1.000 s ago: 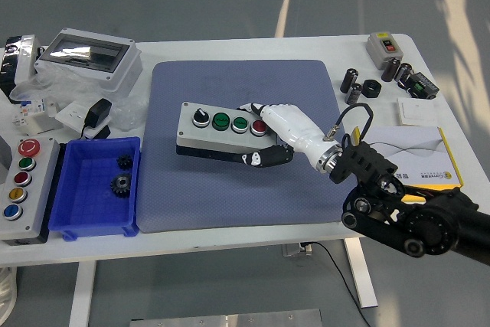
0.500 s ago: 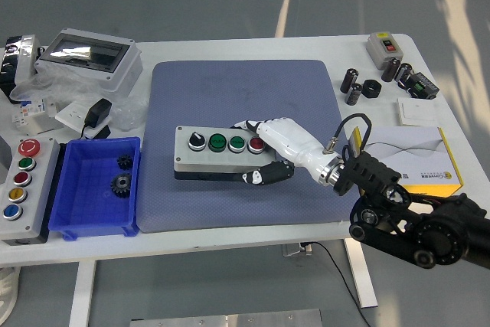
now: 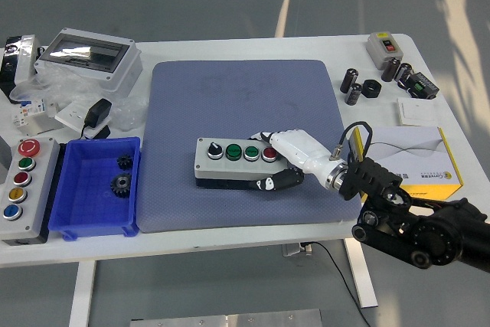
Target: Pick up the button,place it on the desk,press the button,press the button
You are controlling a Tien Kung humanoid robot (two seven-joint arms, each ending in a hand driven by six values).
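The button box [image 3: 233,161] is a grey case with a black knob, two green buttons and one red button in a row. It lies near the front of the blue-grey mat [image 3: 237,97]. My right hand [image 3: 276,160] is white with black fingertips and is shut on the box's right end, fingers over the top by the red button and thumb under the front edge. The left arm is out of view.
A blue bin [image 3: 84,193] with two gears stands left of the mat. A second button box [image 3: 19,181] with several coloured buttons lies at the far left. A yellow-edged booklet [image 3: 417,157] lies to the right. A grey enclosure [image 3: 86,56] and small parts are at the back.
My right hand has carried the button box toward the near edge of the mat and a little to the right, and the box now sits lower and flatter.
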